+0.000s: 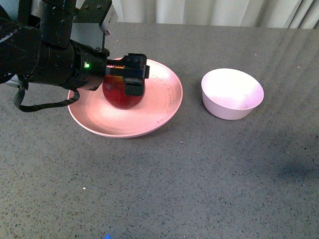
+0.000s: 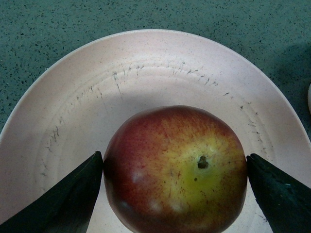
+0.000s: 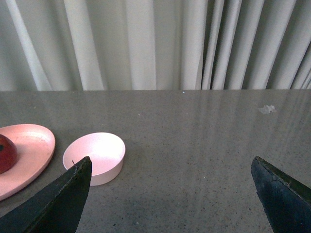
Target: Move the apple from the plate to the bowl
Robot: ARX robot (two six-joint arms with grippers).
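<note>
1. Left gripper (image 2: 175, 162) jaws pressed on both sides of round dark-red apple (image 1: 119, 98), on wide pink plate (image 1: 160, 97).
2. Small pale bowl (image 1: 230, 110) near plate, on grey speckled bench (image 1: 199, 174).
3. Right gripper (image 3: 170, 162) jaws wide apart.

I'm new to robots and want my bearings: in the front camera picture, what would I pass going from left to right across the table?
Going right: black left arm → pink plate, with the apple on it → pale bowl.
</note>
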